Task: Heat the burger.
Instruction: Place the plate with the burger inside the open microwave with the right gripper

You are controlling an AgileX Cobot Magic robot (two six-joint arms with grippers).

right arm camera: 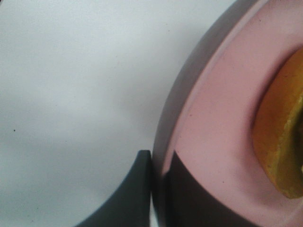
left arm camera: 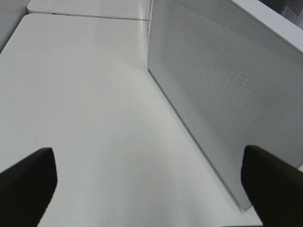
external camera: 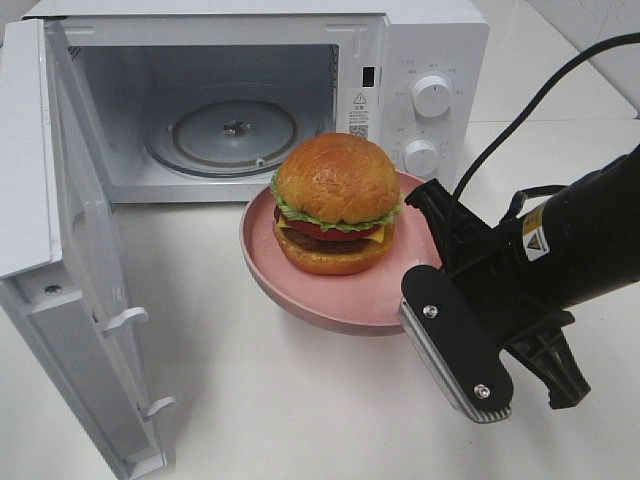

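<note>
Exterior high view: the microwave [external camera: 425, 45] is open. The burger [external camera: 337, 205] sits on a plate [external camera: 330, 300] just outside, not yet in. The right claw [right arm camera: 158, 163] pinches the plate rim. The left claw [left arm camera: 149, 182] is wide and holds nothing.

High view overlooks plate [external camera: 335, 300]; right wrist hugs its rim.

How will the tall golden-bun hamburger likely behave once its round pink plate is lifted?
Stacked tall in layers, the golden-bun hamburger may slide or topple if tilted. The round pink plate, pinched at one edge by the right gripper, probably tends to dip on the far side.
</note>
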